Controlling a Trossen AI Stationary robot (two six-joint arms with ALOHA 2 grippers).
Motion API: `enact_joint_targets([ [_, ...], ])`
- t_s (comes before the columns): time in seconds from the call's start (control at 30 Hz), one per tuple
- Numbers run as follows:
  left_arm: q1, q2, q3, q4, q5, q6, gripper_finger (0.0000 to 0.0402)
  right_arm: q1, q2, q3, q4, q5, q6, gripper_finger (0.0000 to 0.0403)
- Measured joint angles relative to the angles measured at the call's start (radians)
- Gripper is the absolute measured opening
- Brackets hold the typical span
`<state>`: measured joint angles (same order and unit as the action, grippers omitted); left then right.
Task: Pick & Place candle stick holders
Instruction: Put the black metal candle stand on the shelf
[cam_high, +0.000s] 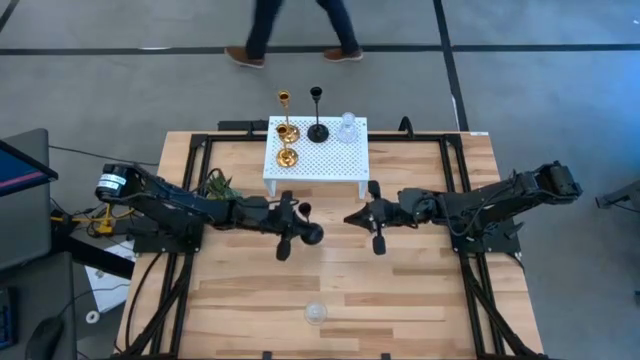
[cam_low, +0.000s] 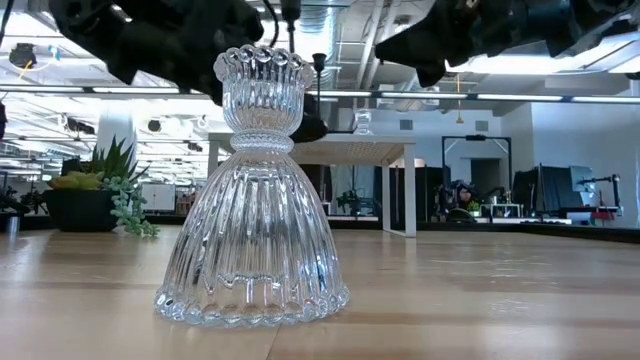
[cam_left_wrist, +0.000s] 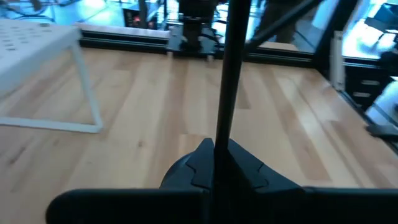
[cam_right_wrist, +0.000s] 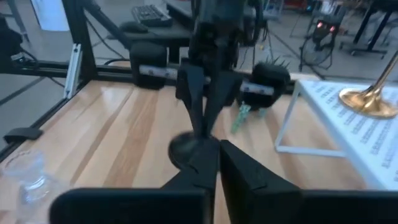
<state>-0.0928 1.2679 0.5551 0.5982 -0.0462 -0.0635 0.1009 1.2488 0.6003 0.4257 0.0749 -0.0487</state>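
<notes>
A white perforated stand (cam_high: 340, 160) at the table's far middle carries two gold candle stick holders (cam_high: 287, 140), a black one (cam_high: 318, 128) and a clear glass one (cam_high: 347, 127). Another clear glass holder (cam_high: 315, 313) (cam_low: 255, 190) stands on its wide base near the table's front edge. Just in front of the stand, my left gripper (cam_high: 298, 222) (cam_left_wrist: 214, 168) is shut on a second black holder (cam_high: 311, 233). My right gripper (cam_high: 352, 215) (cam_right_wrist: 214, 152) faces it from the right, shut, with nothing between its fingers. My left gripper pinches the black holder's thin stem (cam_left_wrist: 219, 134) between its two fingers. The fingers come nearly level from the table's left and lie across the stem. The holder is lifted clear of the table and tilted, its round base (cam_right_wrist: 185, 147) below the fingers toward the near edge.
A small green plant (cam_high: 216, 184) (cam_low: 105, 190) stands at the table's left, beside my left arm. Black frame rails (cam_high: 190, 290) run along both sides of the table. A person (cam_high: 290, 30) walks past beyond the far edge. Bare wood lies between the grippers and the near glass holder.
</notes>
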Motion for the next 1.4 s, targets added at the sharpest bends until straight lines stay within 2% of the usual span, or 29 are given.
enact_joint_targets([
  [0.17,0.034,0.017,0.032,-0.014,0.002,0.0,0.0014,-0.021,0.005,0.0,0.041,0.001,-0.003,0.0068],
  [0.37,0.04,0.046,0.087,-0.029,0.017,0.029,0.0014,-0.047,0.085,0.025,0.113,0.0,0.02,0.0142],
  [0.5,0.04,0.083,0.13,-0.06,0.019,0.034,0.0014,-0.059,0.158,0.073,0.114,0.0,0.021,0.0165],
  [0.63,0.04,0.119,0.156,-0.062,0.017,0.034,0.0014,-0.059,0.217,0.129,0.118,-0.006,0.02,0.017],
  [0.73,0.04,0.137,0.171,-0.057,0.017,0.034,0.0014,-0.059,0.254,0.163,0.108,-0.05,0.02,0.0167],
  [0.9,0.04,0.135,0.169,-0.065,0.017,0.034,0.0014,-0.059,0.305,0.207,0.109,-0.058,0.015,0.0145],
  [1.03,0.04,0.13,0.169,-0.062,0.015,0.042,0.0015,-0.064,0.311,0.214,0.107,-0.059,0.015,0.0105],
  [1.23,0.04,0.129,0.169,-0.059,-0.005,0.091,0.0031,-0.064,0.3,0.214,0.107,-0.062,-0.008,0.0017],
  [1.4,0.041,0.129,0.168,-0.061,-0.03,0.09,0.0041,-0.071,0.3,0.214,0.089,-0.053,-0.013,0.001],
])
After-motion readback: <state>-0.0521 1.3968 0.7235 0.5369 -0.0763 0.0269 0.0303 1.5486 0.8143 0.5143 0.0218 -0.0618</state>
